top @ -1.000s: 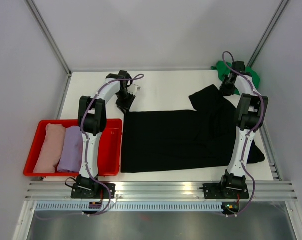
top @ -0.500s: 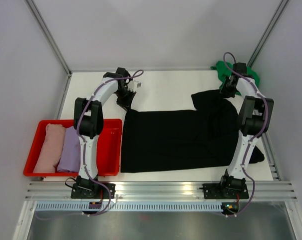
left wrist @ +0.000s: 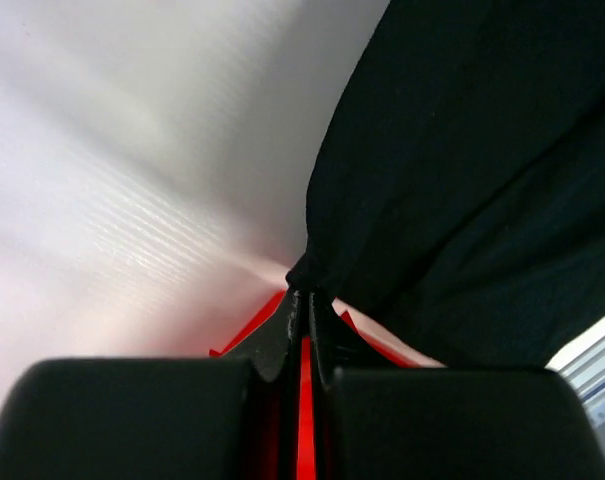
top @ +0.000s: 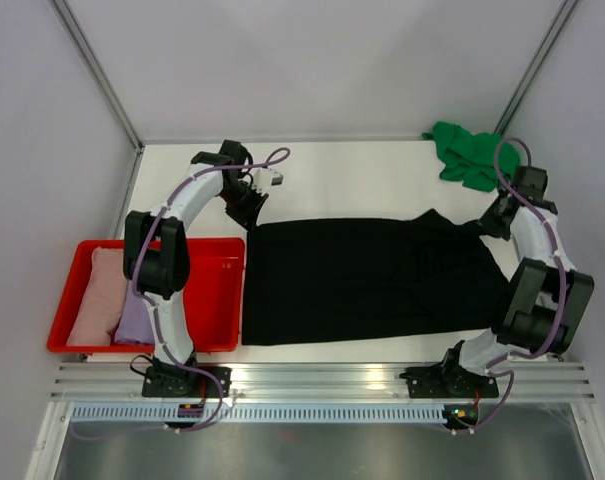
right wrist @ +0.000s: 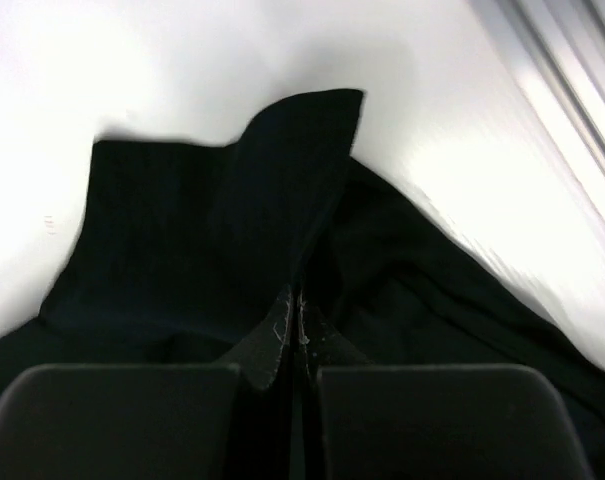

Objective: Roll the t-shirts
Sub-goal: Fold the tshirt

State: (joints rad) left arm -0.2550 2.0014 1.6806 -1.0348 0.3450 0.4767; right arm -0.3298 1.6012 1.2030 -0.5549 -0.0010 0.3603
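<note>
The black t-shirt point(top: 362, 280) lies spread flat across the middle of the white table. My left gripper point(top: 250, 203) is shut on its far left corner; in the left wrist view the closed gripper point(left wrist: 304, 295) pinches the black cloth point(left wrist: 462, 180). My right gripper point(top: 490, 222) is shut on the far right part of the shirt; in the right wrist view the closed gripper point(right wrist: 298, 300) holds a raised fold of black cloth point(right wrist: 232, 220). The bright green t-shirt point(top: 470, 155) lies bunched at the far right corner. Pale pink point(top: 94, 295) and lilac point(top: 132, 315) rolled shirts lie in the tray.
A red plastic tray point(top: 217, 300) stands at the left near edge, partly behind my left arm. White walls with metal posts enclose the table on three sides. A metal rail point(top: 322, 380) runs along the near edge.
My right gripper has swung from the far right corner toward me and to the right, pulling the folded-up right part of the black shirt flatter. My left gripper has drawn slightly left with its corner.
</note>
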